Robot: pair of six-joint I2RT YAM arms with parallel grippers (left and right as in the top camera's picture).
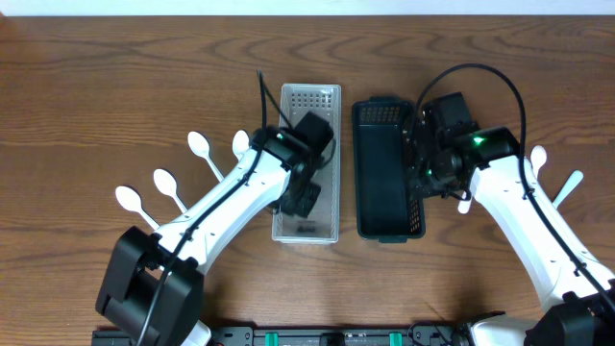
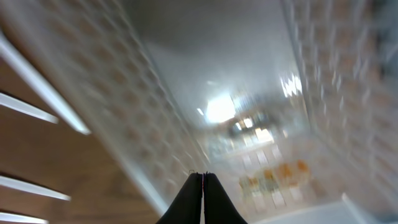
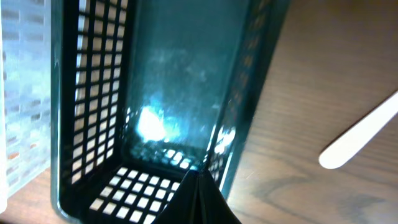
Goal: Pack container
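Pinched tip to tip on nothing visible at both: left gripper [image 2: 203, 180] above clear bin [image 2: 261, 81], right gripper [image 3: 198, 183] at rim of dark bin [image 3: 93, 124], only bare glossy floor showing there. From overhead alone, bins side by side and white spoons [image 1: 199, 146] fanned left on table [image 1: 96, 77]; from right wrist, one spoon [image 3: 360, 134] near dark bin.

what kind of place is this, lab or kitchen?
Probably a lab bench, not a kitchen: bare wood table, clear bin and dark bin side by side, white spoons laid out beside them.
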